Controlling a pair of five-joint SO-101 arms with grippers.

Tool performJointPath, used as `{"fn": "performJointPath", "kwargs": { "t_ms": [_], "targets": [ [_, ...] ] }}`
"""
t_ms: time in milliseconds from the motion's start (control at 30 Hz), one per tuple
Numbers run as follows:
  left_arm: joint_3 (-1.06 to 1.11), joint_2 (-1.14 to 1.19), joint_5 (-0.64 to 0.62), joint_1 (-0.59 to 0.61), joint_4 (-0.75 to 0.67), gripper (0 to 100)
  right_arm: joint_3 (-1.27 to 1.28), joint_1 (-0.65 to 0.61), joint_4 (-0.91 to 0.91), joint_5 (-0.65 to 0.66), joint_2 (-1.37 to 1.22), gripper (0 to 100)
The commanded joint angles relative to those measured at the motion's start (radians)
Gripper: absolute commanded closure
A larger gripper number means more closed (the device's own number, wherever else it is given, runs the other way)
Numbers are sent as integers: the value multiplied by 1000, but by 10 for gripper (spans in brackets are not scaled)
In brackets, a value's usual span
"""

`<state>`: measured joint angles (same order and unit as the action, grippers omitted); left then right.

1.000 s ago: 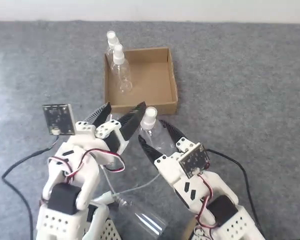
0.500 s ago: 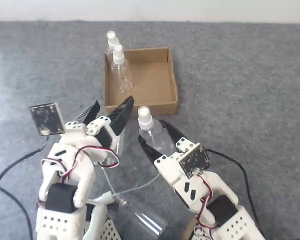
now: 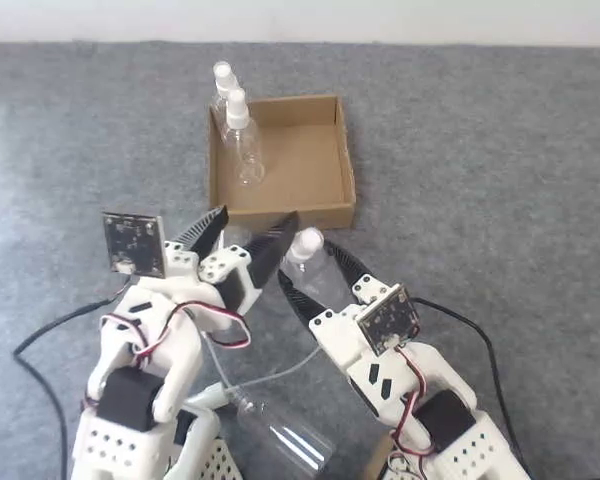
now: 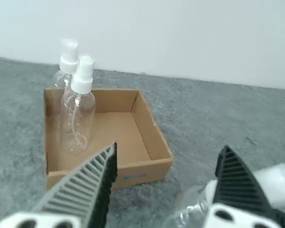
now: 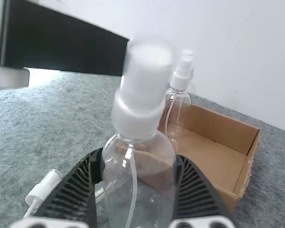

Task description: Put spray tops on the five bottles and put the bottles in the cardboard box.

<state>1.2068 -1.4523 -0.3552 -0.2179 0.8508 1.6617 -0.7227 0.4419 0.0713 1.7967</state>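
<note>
The cardboard box lies at the table's far middle. One capped spray bottle stands inside its far-left corner, and a second capped bottle stands inside that corner too. My right gripper is shut on a clear bottle with a white spray top, held upright just in front of the box. My left gripper is open beside that top, one finger close to the cap. Both far bottles stand inside the box.
An uncapped clear bottle lies on its side at the near edge between the arms. A loose spray top with its long tube rests next to it, also seen as the loose top. Grey carpet spreads open right of the box.
My left gripper pulled back to the left, then returned forward beside the held bottle's top. The held bottle's top shifted slightly left and back again.
</note>
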Motion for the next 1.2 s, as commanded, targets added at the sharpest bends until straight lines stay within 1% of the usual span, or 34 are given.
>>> {"fn": "performJointPath", "kwargs": {
  "t_ms": [0,200,333,433,633,933,1067,1167],
  "targets": [
    [-2,-6,23,-48,25,681,21,7,-27,-8,18,989],
    [-8,-6,25,-49,43,681,21,8,-25,-8,18,989],
    [4,-6,98,-114,44,681,21,8,-24,-8,18,989],
    [13,-6,77,-121,37,681,21,8,-21,-8,18,989],
    [-4,-6,75,-61,37,681,21,8,-16,-8,18,990],
    [-70,-6,75,63,35,681,21,8,-15,-6,13,991],
    [-105,-6,81,140,35,681,21,8,-15,-6,10,991],
    [-110,-6,83,229,35,681,21,8,-15,-6,8,991]
  ]
}}
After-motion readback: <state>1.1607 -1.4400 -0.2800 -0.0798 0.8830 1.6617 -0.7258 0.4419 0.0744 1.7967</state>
